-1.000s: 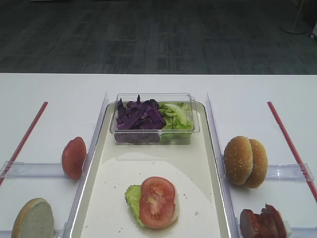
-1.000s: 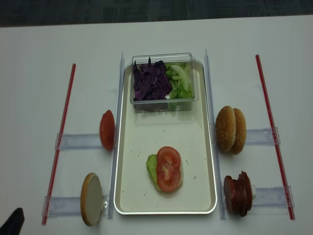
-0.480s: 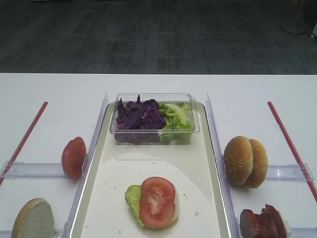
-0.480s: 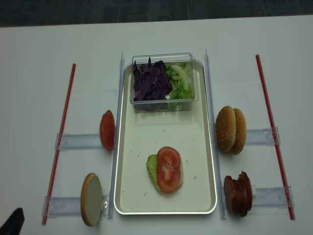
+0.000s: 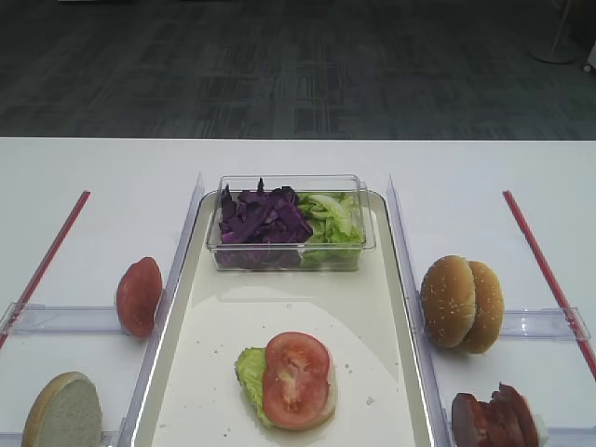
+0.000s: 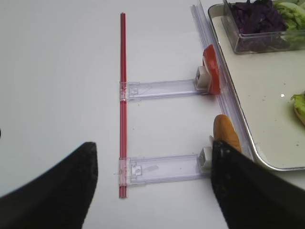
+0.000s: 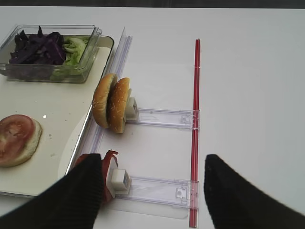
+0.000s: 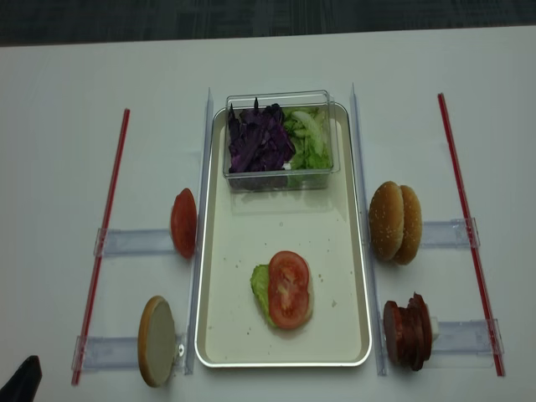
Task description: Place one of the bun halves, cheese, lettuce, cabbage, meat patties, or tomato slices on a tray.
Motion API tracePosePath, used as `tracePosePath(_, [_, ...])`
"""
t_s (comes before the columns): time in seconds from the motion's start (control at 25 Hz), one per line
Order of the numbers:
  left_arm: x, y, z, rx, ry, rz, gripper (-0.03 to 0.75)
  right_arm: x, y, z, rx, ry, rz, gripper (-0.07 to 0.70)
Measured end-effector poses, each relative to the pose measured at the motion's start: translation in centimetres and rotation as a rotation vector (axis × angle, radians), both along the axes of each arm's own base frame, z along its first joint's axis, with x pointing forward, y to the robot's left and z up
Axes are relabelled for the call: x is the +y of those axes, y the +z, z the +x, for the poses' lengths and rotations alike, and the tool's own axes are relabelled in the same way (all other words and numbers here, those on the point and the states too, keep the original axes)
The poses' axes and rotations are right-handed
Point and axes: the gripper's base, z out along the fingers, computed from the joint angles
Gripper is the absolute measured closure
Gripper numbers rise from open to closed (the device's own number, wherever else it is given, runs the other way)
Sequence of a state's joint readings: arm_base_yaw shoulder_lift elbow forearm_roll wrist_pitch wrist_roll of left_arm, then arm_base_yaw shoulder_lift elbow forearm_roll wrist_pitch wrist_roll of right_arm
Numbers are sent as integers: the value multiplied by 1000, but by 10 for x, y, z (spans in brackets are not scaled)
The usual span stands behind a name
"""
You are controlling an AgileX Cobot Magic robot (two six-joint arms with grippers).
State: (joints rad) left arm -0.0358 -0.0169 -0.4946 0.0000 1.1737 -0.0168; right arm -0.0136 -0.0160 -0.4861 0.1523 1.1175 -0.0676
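Both black ribbed grippers (image 6: pixel 152 191) (image 7: pixel 152 191) gape empty; glossy seeded tomato slice (image 8: pixel 289 288) tops ruffled lettuce (image 8: pixel 260 285)

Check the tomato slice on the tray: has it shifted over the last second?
No. The tomato slice lies where it did, on the stack near the front of the tray, at the same spacing from the tray's front rim and from the clear box.
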Motion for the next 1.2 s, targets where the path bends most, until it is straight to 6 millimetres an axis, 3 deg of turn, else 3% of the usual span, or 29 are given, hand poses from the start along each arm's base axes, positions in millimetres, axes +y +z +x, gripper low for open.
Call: tracePosePath(1.2, [0, 0, 0, 0, 0, 0, 240, 0, 0, 0, -3, 0, 0, 148])
